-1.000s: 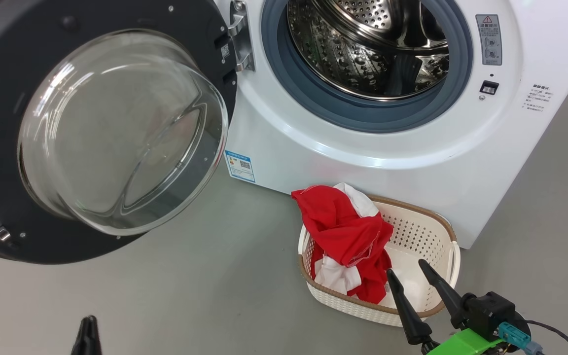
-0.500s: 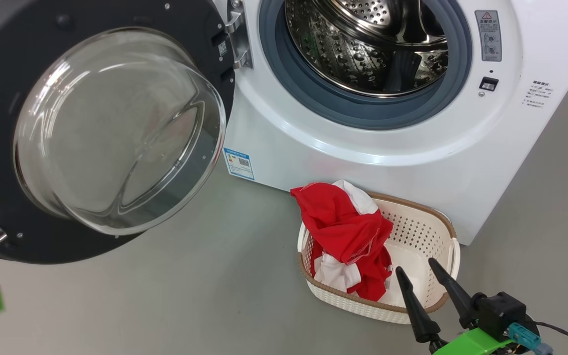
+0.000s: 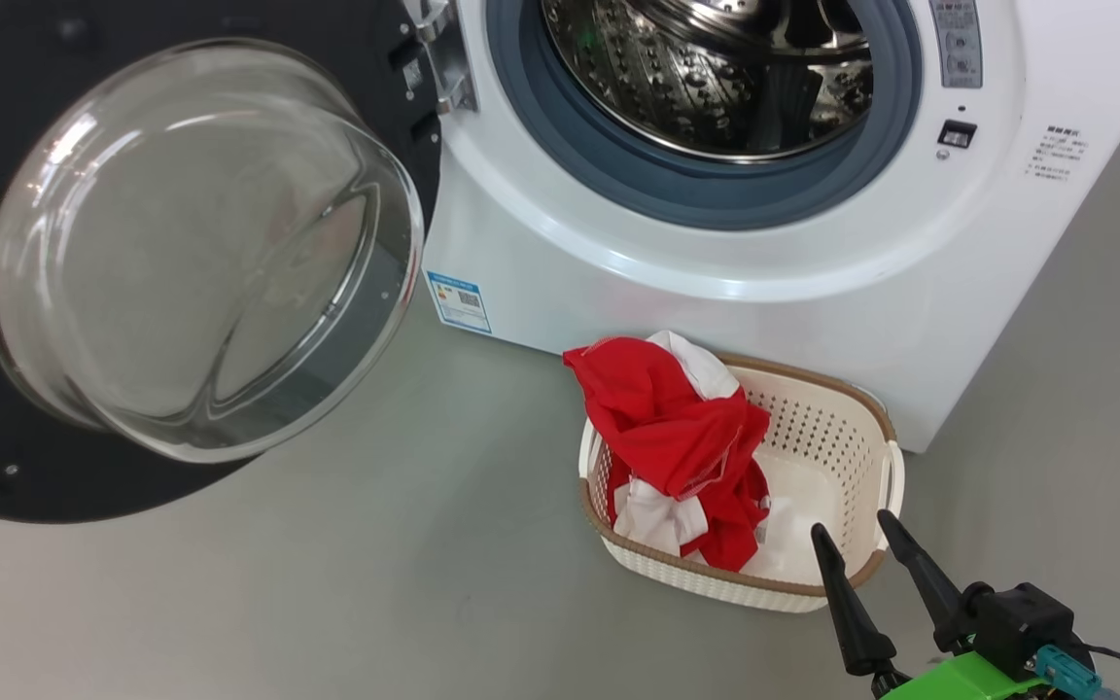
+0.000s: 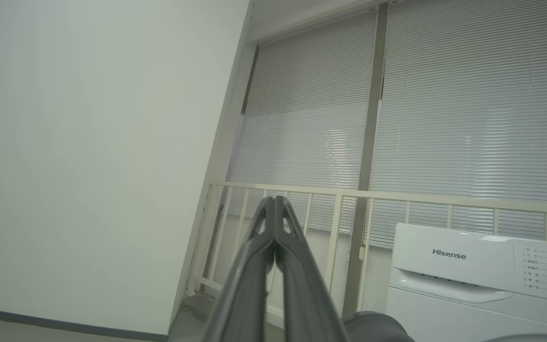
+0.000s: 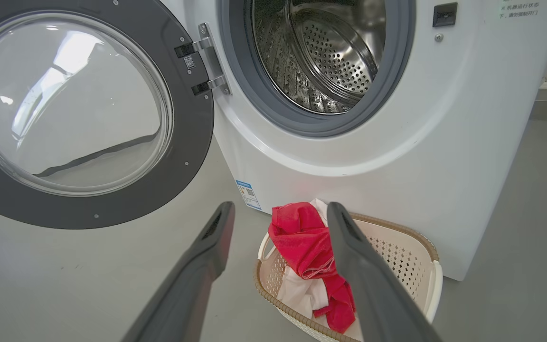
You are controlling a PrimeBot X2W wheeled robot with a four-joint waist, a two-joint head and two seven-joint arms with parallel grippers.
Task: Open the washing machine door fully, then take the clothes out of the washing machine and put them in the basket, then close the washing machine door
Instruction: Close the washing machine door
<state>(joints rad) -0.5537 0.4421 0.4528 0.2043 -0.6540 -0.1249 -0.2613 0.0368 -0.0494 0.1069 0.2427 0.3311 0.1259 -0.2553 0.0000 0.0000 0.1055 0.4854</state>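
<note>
My left gripper (image 4: 273, 203) has its fingers pressed together with nothing between them. Its wrist view looks past them at a pale wall, slatted window blinds (image 4: 444, 104) and a cream railing (image 4: 397, 194), with the top of the washing machine (image 4: 449, 266) at the lower right.

From the head camera, the washing machine door (image 3: 191, 253) hangs swung wide open on its hinge at the left of the machine's opening. Its glass bowl bulges toward me inside the black rim. To its right I see the grey gasket ring and the perforated steel drum (image 3: 706, 87) through the open mouth.

Below that, the basket (image 3: 842, 437) sits on the grey floor (image 3: 375, 583), just in front of the machine's lower front panel. The clothes (image 3: 677, 428) are heaped in the basket's left half, a red fold draping over its left rim. The right half shows bare plastic.

At the lower right, my right gripper (image 3: 850, 523) has its fingers spread wide and holds nothing. The tips are near the basket's near right corner, apart from the clothes.
</note>
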